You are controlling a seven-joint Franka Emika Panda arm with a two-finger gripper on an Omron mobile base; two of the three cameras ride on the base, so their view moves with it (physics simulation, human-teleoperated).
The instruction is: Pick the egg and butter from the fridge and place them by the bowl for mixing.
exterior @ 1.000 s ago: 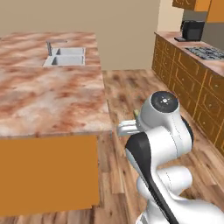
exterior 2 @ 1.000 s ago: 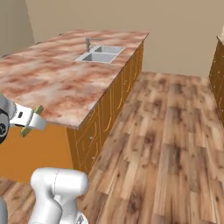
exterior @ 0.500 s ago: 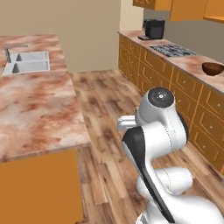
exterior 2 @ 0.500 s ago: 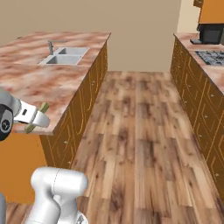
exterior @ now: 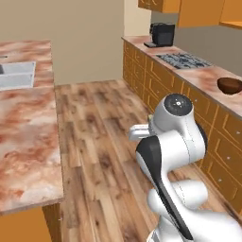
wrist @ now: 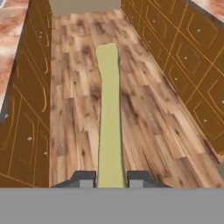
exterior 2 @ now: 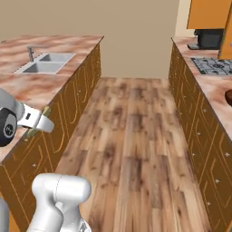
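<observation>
Pincer [wrist: 110,177] clenched on a long pale yellow-green bar [wrist: 109,113], which we judge to be the butter. It sticks straight out ahead between the fingertips, over the wood plank floor [wrist: 144,131]. The dark brown glossy round bowl [exterior: 230,85] sits on the pink marble bench [exterior: 208,78] on the right, on the near side of the black cooktop [exterior: 182,60]. To do the carry well, we'd keep the grip tight and the bar level. We'd bring the base close to that bench edge before lowering, then set the bar just beside the bowl without touching it.
</observation>
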